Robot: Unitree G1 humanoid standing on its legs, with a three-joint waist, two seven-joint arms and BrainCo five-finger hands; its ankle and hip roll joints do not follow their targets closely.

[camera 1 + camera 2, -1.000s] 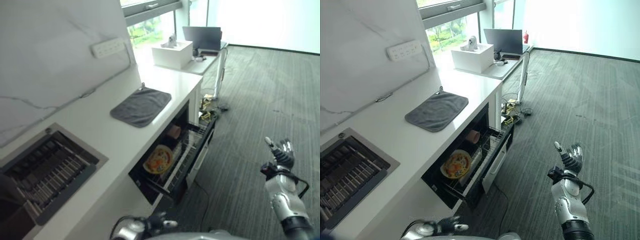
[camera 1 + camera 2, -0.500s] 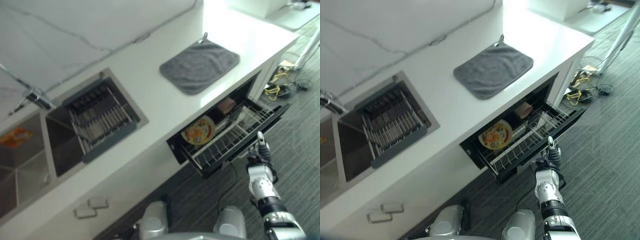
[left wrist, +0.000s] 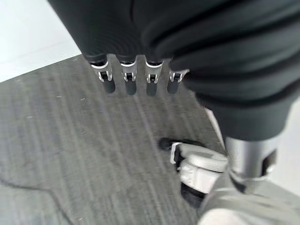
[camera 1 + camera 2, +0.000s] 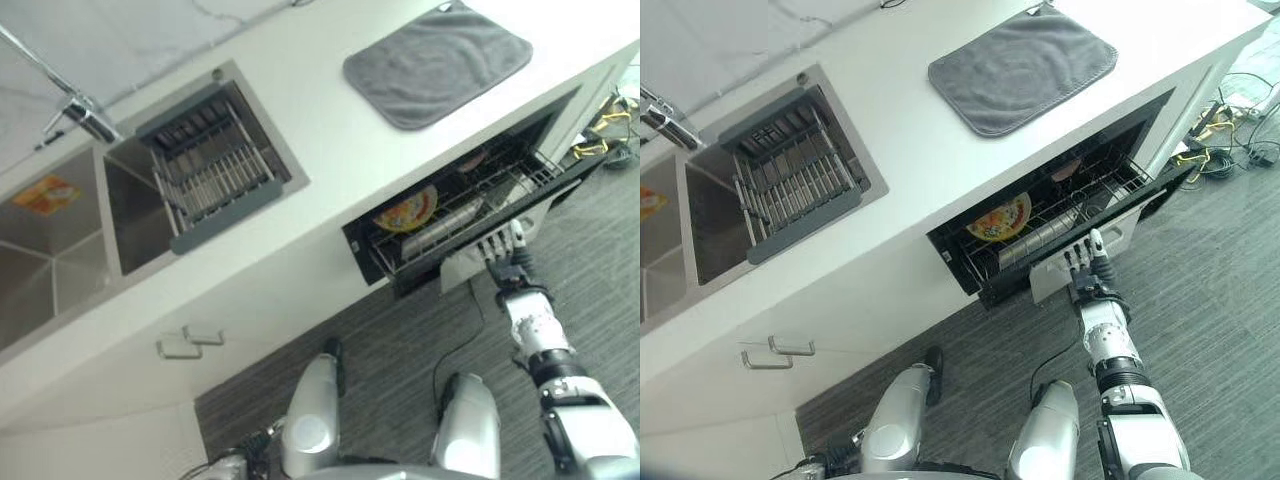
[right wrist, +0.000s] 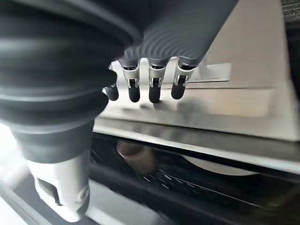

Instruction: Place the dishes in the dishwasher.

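Right eye view: I see one white counter [image 4: 910, 150] with one dishwasher [image 4: 970, 262] built in under its front edge, door dropped partly open.
Dishes, count: I count one plate [image 4: 998, 217] for certain, and one brownish cup-like piece [image 4: 1066, 170] deeper in the rack; I cannot tell if more lie behind.
Plate, look: round, yellow-orange with a busy printed pattern, standing on edge in the wire rack [image 4: 1080, 195] near the left end of the opening.
Plate, place: inside the dishwasher, in the rack, below the counter's front edge.
Right hand: my right hand [image 4: 1084, 268] is at the door panel [image 4: 1052, 280]; fingers straight and side by side, dark tips against or just off the silver face, holding nothing.
Right wrist view: the fingers [image 5: 155, 83] run in a row over the brushed metal door [image 5: 243, 108], with the dark opening beneath and the cup shape [image 5: 133, 154] dim inside.
Left wrist view: my left hand [image 3: 136, 75] hangs over grey carpet [image 3: 70, 154], fingers straight and loose, empty.
Counter items: one grey mat [image 4: 1022, 66] near the counter's right end, lying flat.
Sink: one steel sink [image 4: 710, 225] at the left part of the counter, with one dark drying rack [image 4: 795, 175] set across it and one tap [image 4: 660, 118] at its back edge.
Cupboard: two doors below the sink with one bar handle [image 4: 775, 352] each.
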